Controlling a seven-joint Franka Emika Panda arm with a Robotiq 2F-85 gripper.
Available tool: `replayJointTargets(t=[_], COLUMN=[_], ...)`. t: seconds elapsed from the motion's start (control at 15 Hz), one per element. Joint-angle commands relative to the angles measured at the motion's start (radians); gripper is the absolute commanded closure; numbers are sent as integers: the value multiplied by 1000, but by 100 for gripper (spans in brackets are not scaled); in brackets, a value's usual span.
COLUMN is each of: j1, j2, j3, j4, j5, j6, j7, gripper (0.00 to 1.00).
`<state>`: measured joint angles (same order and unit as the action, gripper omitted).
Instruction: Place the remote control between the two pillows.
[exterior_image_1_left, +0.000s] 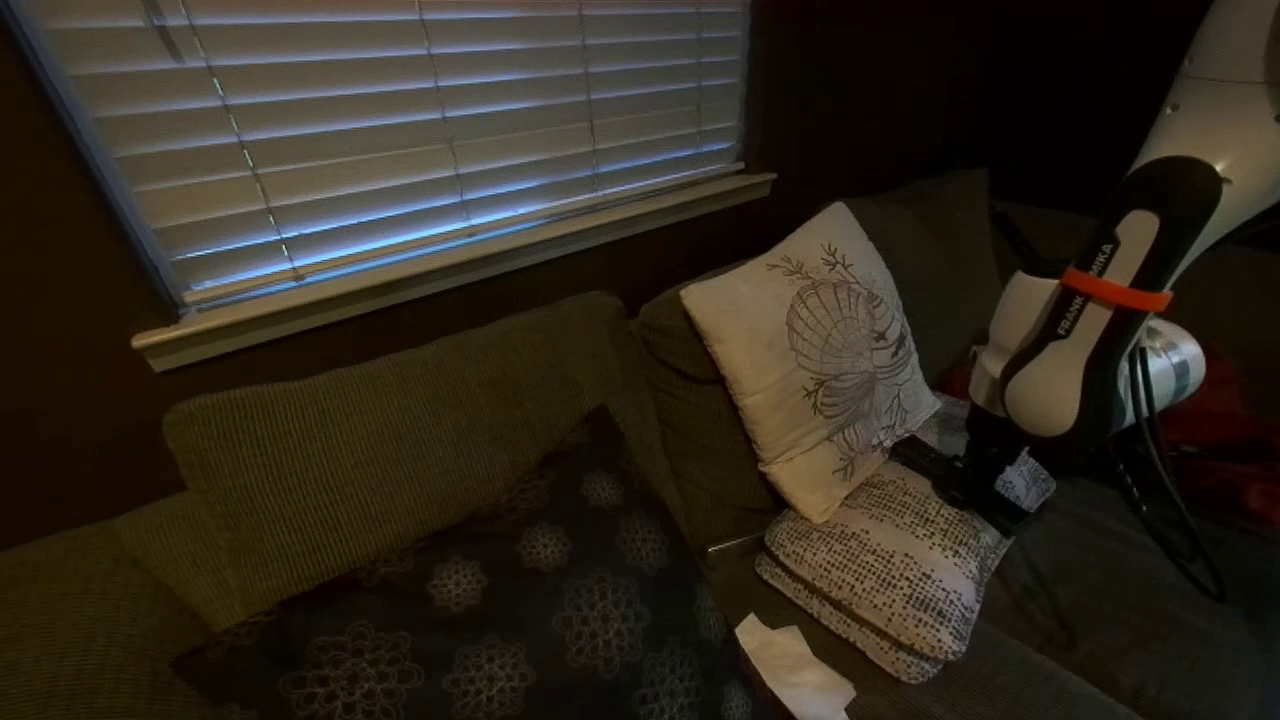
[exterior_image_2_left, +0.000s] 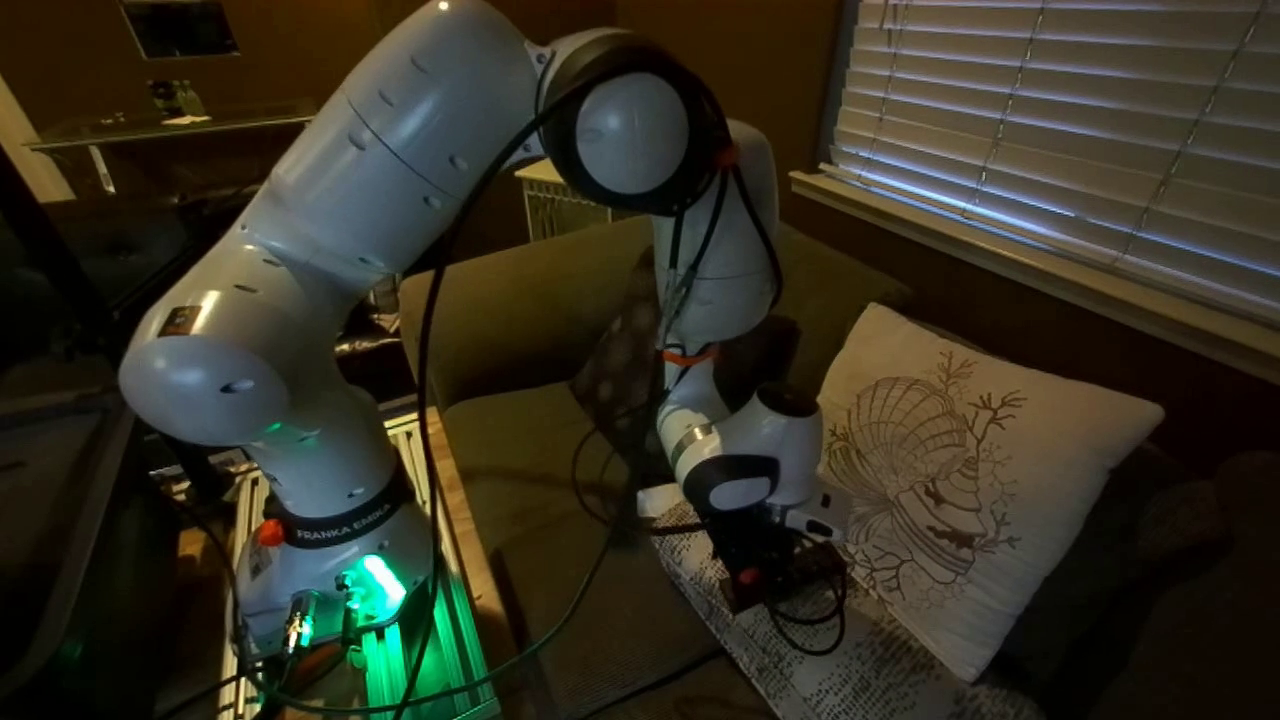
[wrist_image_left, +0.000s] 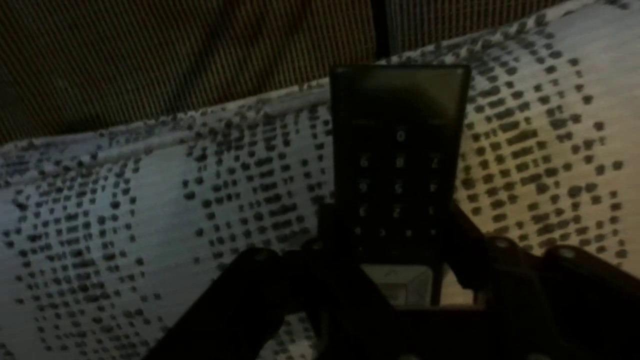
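The cream pillow (exterior_image_1_left: 850, 340) with the shell motif leans on the sofa back; it also shows in an exterior view (exterior_image_2_left: 930, 480). Its lower corner meets the whitish speckled pillow (exterior_image_1_left: 880, 570), which lies flat on the seat and fills much of the wrist view (wrist_image_left: 265, 200). My gripper (wrist_image_left: 392, 225) is shut on the black remote control (wrist_image_left: 400, 150), with a finger at each long side. The remote's number keys face the camera and its far end points to the speckled pillow's edge. The gripper (exterior_image_1_left: 985, 490) is low over the speckled pillow, beside the cream one; contact cannot be told.
A large navy flowered cushion (exterior_image_1_left: 550, 600) lies on the sofa. A white paper or cloth (exterior_image_1_left: 795, 665) lies beside the speckled pillow. The sofa back (exterior_image_1_left: 400, 460) stands behind, below the window sill (exterior_image_1_left: 460, 270). Loose cables (exterior_image_2_left: 810, 640) hang by the gripper.
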<state>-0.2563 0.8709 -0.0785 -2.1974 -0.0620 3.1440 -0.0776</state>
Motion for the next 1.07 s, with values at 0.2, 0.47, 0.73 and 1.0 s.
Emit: replayJointTargets(t=[0.2, 0.47, 0.73, 1.0], j1=[29, -24, -105, -196], j2=[-87, -71, -34, 1], j3=[-51, -27, 31, 89], j4=[-143, -144, -143, -151], j5=[166, 230, 288, 284], j6=[11, -22, -36, 7], j7=[184, 237, 274, 231], gripper=[72, 72, 72, 72])
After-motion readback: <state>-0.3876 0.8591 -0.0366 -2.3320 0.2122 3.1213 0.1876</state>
